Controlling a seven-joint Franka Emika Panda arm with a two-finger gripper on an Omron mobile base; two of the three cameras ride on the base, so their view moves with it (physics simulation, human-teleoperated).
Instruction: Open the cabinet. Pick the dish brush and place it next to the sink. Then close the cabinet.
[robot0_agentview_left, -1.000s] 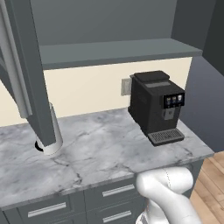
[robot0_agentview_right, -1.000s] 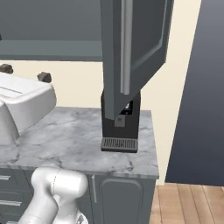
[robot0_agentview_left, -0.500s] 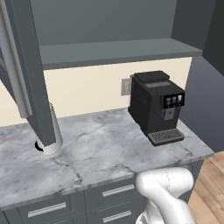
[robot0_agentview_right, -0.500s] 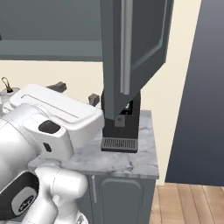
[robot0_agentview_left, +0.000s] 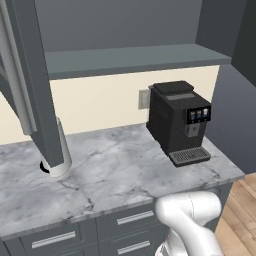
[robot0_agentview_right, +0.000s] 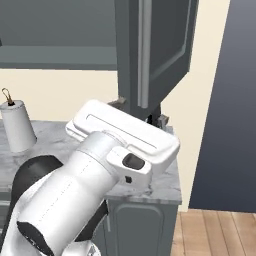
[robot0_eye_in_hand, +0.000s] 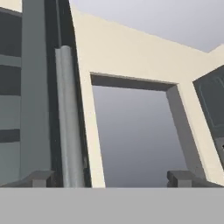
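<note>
The cabinet stands open, and its grey shelf (robot0_agentview_left: 135, 57) is bare where it shows. Its left door (robot0_agentview_left: 30, 85) swings out at the left. In the right base view the right door (robot0_agentview_right: 155, 50) hangs open with its silver bar handle (robot0_agentview_right: 145, 50) facing me. My gripper (robot0_agentview_right: 140, 112) is raised just below and in front of that door, jaws wide open and holding nothing. In the hand view the gripper (robot0_eye_in_hand: 111, 179) looks up along the handle (robot0_eye_in_hand: 69, 118), which rises just inside the left fingertip (robot0_eye_in_hand: 39, 177). Whether they touch I cannot tell. The dish brush and the sink are out of view.
A black coffee machine (robot0_agentview_left: 177, 122) stands on the marble counter (robot0_agentview_left: 115, 175) at the right. A white paper-towel roll (robot0_agentview_right: 17, 125) stands at the left, partly behind the left door. Drawers (robot0_agentview_left: 132, 217) run below the counter. A dark tall panel (robot0_agentview_right: 230, 100) bounds the right side.
The arm has swung to the right in the right base view, bringing the hand from the left to just under the open right door. The jaws stayed open.
</note>
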